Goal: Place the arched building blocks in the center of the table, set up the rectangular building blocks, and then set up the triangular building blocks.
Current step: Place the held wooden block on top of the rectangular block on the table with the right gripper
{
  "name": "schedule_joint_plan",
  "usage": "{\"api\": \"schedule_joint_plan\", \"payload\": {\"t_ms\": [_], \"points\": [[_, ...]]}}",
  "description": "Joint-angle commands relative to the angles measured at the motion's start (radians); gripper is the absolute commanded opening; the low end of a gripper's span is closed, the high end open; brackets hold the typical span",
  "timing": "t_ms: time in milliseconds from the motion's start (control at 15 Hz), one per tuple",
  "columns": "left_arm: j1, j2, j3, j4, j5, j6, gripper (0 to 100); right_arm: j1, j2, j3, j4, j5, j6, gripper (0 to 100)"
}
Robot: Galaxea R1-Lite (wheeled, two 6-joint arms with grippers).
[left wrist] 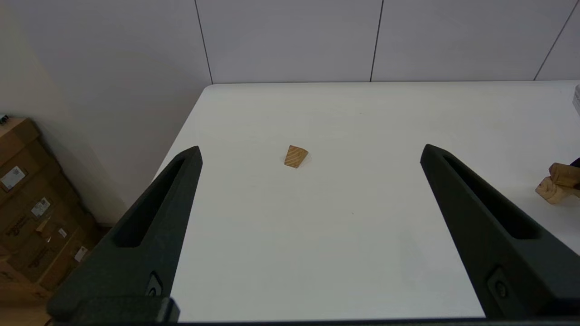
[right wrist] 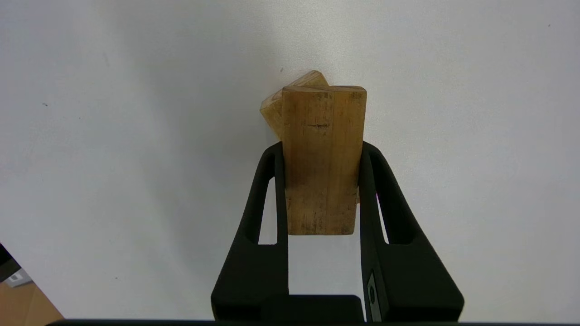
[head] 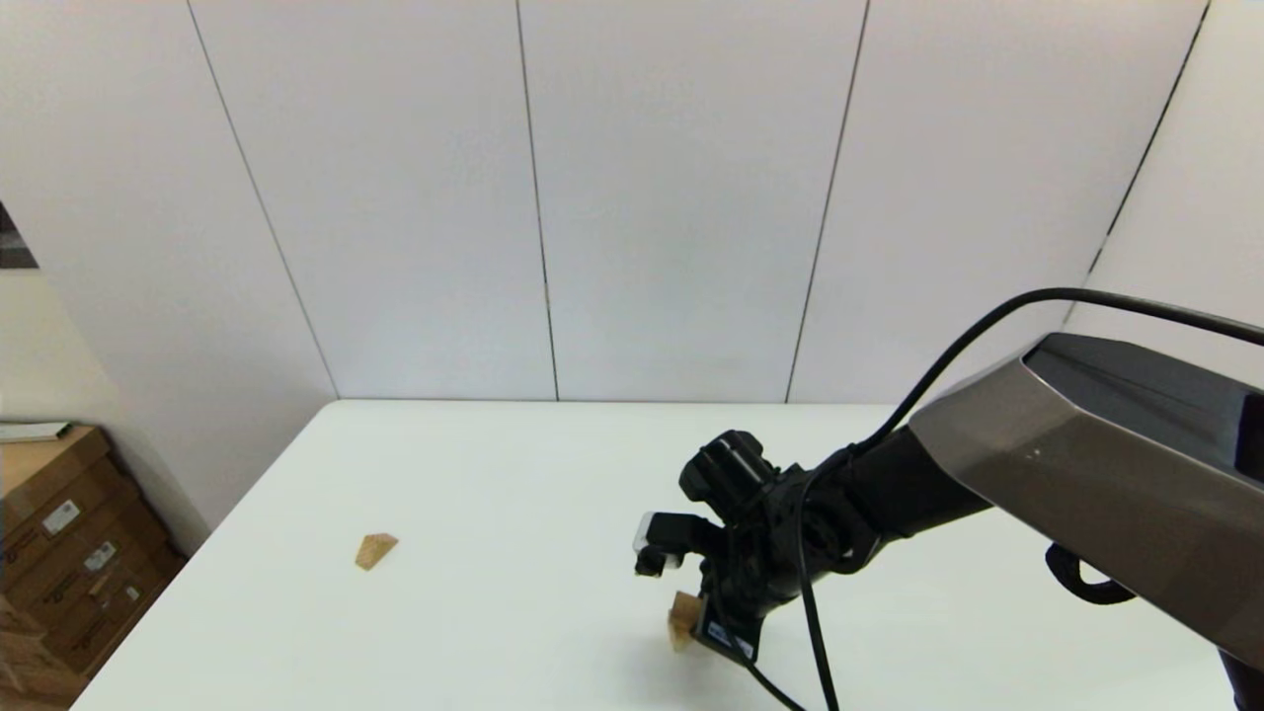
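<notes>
In the head view, the smooth white table [head: 474,474] fills the lower half of the frame. The right gripper [head: 706,617], black and angular, points down at lower centre, with a bit of pale wood at its tips. A small triangular wedge [head: 374,550] of light wood lies alone at lower left, well apart from it.

In the left wrist view, the left gripper [left wrist: 310,154] hangs with its two long matte-black fingers spread wide and nothing between them. The wedge [left wrist: 296,156] lies at centre, its grain striped. At the right edge sits the arched block [left wrist: 555,188], pale, with the rectangular block over it.

In the right wrist view, the right gripper [right wrist: 321,149] clamps the plain rectangular block [right wrist: 322,158], flat-faced and grainy, at centre. The arched block [right wrist: 276,106] peeks out behind its upper left corner.
</notes>
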Motion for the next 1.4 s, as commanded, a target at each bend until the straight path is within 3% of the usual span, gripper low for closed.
{"api": "schedule_joint_plan", "payload": {"t_ms": [67,533,733,1400], "points": [[0.0,0.002,0.0,0.0,0.0,-0.001,100,0.0,-0.005,-0.008,0.0,0.001,-0.002,0],[0.0,0.002,0.0,0.0,0.0,-0.001,100,-0.003,0.001,-0.026,0.001,0.001,0.01,0],[0.0,0.002,0.0,0.0,0.0,-0.001,100,-0.007,-0.003,-0.031,0.052,0.001,0.008,0],[0.0,0.002,0.0,0.0,0.0,-0.001,100,-0.007,0.003,-0.032,0.052,0.001,0.011,0]]}}
